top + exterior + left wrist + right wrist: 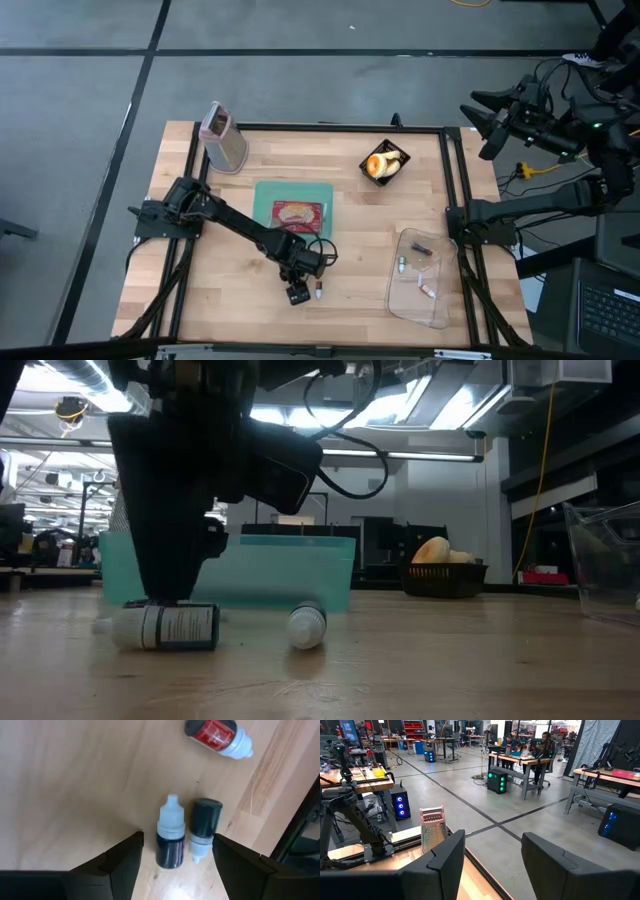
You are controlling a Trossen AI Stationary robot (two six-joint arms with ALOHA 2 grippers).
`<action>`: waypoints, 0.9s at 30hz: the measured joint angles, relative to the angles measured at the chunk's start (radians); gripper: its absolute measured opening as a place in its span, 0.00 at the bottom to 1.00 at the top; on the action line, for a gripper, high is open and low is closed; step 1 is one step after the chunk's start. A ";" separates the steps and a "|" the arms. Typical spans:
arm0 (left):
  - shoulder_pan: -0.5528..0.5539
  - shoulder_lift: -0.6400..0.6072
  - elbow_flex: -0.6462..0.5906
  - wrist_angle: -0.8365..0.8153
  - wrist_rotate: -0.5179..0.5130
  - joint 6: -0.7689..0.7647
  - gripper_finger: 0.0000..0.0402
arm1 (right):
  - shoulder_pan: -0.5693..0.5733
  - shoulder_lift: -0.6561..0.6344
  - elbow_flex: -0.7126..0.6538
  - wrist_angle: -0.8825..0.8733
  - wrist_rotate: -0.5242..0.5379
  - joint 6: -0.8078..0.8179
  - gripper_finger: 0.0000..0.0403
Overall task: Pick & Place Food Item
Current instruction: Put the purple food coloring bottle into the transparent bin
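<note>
My left gripper (176,840) is open and points steeply down near the table's front edge (297,292). Between its fingers two small dropper bottles lie side by side on the wood: a white-capped one with a dark label (170,840) and a black one with a white tip (204,825). A gap shows only on the left of the pair. A red-labelled bottle (217,734) lies just beyond them (320,290). A packaged food item (297,214) rests on a teal tray (265,195). My right gripper (492,865) is open, raised off the table's right side.
A black basket with bread (385,163) stands at the far right. A pink grater (222,137) stands at the far left corner. A clear plastic bin (420,278) holding small bottles sits at the front right. Bare wood lies to the front left.
</note>
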 joint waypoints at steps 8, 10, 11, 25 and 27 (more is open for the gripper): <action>-0.006 0.000 -0.005 -0.007 -0.051 -0.054 0.56 | 0.000 0.000 0.000 0.000 0.000 0.000 0.48; -0.006 0.000 -0.005 -0.008 -0.054 -0.059 0.54 | 0.000 0.000 0.000 0.000 0.000 0.000 0.48; -0.006 0.000 -0.005 -0.008 -0.054 -0.060 0.54 | 0.000 0.000 0.000 0.000 0.000 0.000 0.48; 0.007 0.000 -0.005 -0.021 -0.049 -0.059 0.44 | 0.000 0.000 0.000 0.000 -0.001 0.004 0.48; 0.008 0.000 -0.006 -0.015 -0.035 -0.051 0.39 | 0.000 0.000 0.000 0.000 -0.001 0.003 0.48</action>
